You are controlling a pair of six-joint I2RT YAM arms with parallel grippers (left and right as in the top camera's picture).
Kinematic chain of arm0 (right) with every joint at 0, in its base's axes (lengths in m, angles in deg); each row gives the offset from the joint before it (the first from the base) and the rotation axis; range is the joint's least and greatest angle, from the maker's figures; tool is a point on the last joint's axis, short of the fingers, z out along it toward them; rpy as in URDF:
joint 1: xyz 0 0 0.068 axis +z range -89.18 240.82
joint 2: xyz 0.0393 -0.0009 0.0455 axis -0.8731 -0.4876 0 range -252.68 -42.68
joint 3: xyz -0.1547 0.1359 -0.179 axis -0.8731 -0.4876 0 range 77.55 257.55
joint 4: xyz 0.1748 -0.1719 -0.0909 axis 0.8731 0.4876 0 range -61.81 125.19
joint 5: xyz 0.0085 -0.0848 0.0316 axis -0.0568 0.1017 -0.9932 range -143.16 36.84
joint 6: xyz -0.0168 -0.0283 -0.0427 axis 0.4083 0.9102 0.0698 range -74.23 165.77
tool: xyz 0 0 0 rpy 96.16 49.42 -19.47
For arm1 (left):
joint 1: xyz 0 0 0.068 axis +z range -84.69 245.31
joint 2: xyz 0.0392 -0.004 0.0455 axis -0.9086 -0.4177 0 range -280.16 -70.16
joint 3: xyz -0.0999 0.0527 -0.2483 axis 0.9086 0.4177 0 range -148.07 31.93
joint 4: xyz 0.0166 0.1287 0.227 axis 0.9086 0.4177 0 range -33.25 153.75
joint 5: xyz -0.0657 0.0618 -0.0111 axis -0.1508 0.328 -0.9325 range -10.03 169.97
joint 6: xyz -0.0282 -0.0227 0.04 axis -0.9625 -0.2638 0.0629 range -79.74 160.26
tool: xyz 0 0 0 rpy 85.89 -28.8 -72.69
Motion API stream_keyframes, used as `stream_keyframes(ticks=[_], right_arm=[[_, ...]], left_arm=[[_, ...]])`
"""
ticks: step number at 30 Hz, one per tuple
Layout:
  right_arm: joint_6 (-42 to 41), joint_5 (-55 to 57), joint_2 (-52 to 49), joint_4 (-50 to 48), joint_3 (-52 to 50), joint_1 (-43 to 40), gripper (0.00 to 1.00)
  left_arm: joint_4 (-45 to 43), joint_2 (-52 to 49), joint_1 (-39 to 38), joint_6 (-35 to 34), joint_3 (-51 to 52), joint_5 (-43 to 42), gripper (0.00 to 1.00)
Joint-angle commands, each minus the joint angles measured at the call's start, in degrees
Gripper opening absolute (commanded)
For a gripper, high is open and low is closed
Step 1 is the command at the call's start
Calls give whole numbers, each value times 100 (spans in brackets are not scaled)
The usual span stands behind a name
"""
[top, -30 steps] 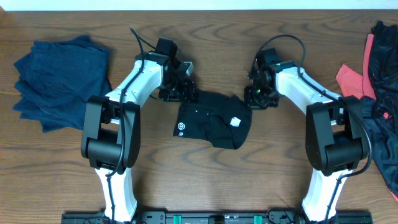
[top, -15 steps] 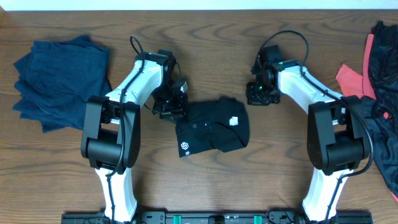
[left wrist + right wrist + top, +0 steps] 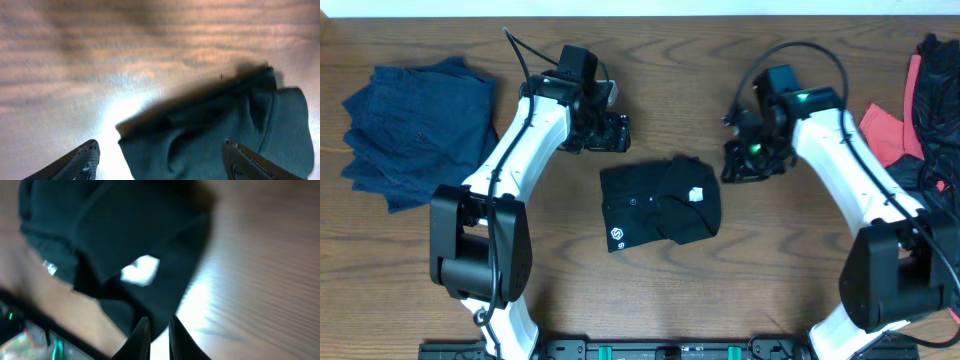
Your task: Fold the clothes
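A folded black garment (image 3: 660,205) lies at the table's middle, with a small white round logo (image 3: 616,236) and a white tag (image 3: 697,196). My left gripper (image 3: 611,132) is open and empty, above and behind the garment's far left corner. In the left wrist view the garment (image 3: 215,135) lies between my spread fingers (image 3: 160,152). My right gripper (image 3: 736,166) is shut and empty, just beyond the garment's right edge. In the right wrist view the garment (image 3: 125,240) lies ahead of the closed fingers (image 3: 158,321). More black clothes (image 3: 935,120) and a coral-red piece (image 3: 888,130) lie at the right edge.
A pile of folded dark blue garments (image 3: 415,125) lies at the far left of the wooden table (image 3: 660,300). The unfolded heap at the right runs down the table's right edge (image 3: 935,215).
My left gripper let go of the black garment's left corner and drew back toward the far side. The garment's left part shifted toward the near side and settled. My right gripper moved a little off the garment's right edge.
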Motion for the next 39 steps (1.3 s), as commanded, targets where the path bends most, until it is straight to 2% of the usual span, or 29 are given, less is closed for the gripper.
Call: stream_keyframes(ticks=[1,7,11,14,18,21,30,34,39], right_arm=[[369,-402,-57,17,-125,446,12],[433,-358,-66,-170,-315,1207,12],[424,131,-92,-546,-612,1593,21],[424,293,-98,-887,-903,1722,21],[334,632,-98,-1257,-1259,1711,22],[238,1174,-98,-1508,-1482,1659,27],[-361,2848,-98,-2780,-1714,1331,33],[-374,2879,-98,-3602,-1714,1178,31],[-372,2879,-98,-4046,-1709,1145,38]], left_arm=[[-7,-153,24,-13,-48,96,80],[164,-348,11,-13,118,74,79],[293,-527,-20,-13,118,-81,80],[393,-625,-74,-13,129,-76,80],[739,-708,-175,-79,138,-76,78],[970,-723,-262,-79,243,-74,77],[1196,-721,-481,-79,1097,-170,69],[1342,-715,-640,-114,1226,-450,62],[1364,-586,-802,-319,1224,-442,62]])
